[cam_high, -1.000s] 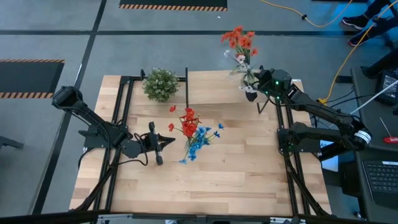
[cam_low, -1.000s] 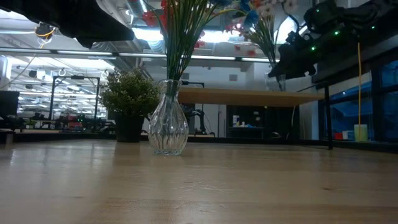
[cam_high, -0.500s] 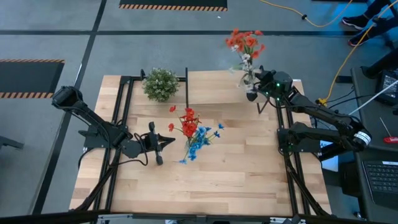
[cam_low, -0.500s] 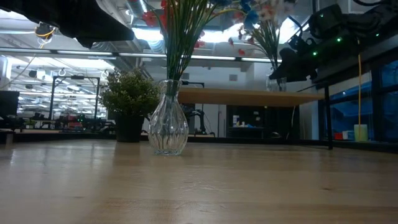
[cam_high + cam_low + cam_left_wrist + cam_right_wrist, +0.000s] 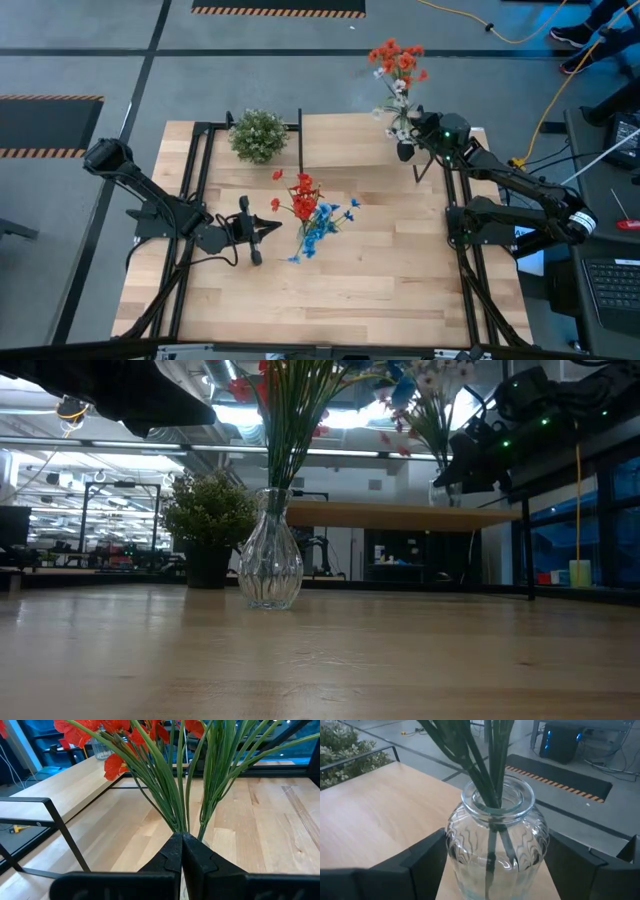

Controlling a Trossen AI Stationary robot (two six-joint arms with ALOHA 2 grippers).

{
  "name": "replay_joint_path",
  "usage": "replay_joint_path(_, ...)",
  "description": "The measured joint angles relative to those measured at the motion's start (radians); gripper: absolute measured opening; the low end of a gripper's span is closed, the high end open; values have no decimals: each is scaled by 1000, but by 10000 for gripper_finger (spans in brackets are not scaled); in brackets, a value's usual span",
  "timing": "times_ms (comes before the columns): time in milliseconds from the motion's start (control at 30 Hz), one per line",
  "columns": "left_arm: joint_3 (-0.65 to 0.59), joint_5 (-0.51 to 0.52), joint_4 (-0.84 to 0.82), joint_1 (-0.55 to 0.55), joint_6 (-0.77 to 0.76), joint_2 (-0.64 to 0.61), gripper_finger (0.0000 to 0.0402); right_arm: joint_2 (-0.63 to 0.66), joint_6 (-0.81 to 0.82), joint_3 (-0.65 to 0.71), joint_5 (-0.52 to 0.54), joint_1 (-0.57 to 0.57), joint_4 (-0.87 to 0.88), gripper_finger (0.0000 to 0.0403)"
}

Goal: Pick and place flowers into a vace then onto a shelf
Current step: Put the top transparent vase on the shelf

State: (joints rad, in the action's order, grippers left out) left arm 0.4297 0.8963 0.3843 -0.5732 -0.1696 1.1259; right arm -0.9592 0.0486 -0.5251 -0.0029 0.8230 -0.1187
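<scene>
A clear ribbed glass vase [image 5: 495, 840] with red-orange and white flowers [image 5: 395, 62] stands at the far right, over the light-wood shelf [image 5: 350, 135]. My right gripper [image 5: 404, 148] is opening around it. A second glass vase [image 5: 270, 560] holding red and blue flowers [image 5: 310, 212] stands upright on its base at the table's middle. My left gripper [image 5: 268, 231] is shut and hovers just left of those green stems [image 5: 175, 795]. Whether it touches that vase, I cannot tell. My right gripper has the vase's bulging belly [image 5: 454, 855] between its two fingers [image 5: 427, 860], one on each side. The fingers come in nearly level, slanting slightly down, from the table's right. The vase is upright with its base at shelf height; whether it rests there is hidden.
A bushy green-white potted plant [image 5: 258, 135] stands at the far left of the table. The shelf's black metal legs [image 5: 300, 145] rise beside it. Bare wooden tabletop [image 5: 380, 270] lies in front of the middle vase.
My right gripper has rolled a little while staying in place. The vase in it has tipped closer to upright, and its flower heads have swung toward the far right.
</scene>
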Motion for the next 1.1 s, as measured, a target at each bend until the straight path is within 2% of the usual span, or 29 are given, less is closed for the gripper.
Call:
replay_joint_path(133,0,0,0,0,0,0,1,0,-1,-26,-1,0,56,300)
replay_joint_path(700,0,0,0,0,0,0,1,32,-28,-26,-3,0,93,304)
replay_joint_path(967,0,0,0,0,0,0,1,38,-27,-26,-3,0,106,278)
replay_joint_path(1100,0,0,0,0,0,0,1,38,-26,-26,-2,0,107,309)
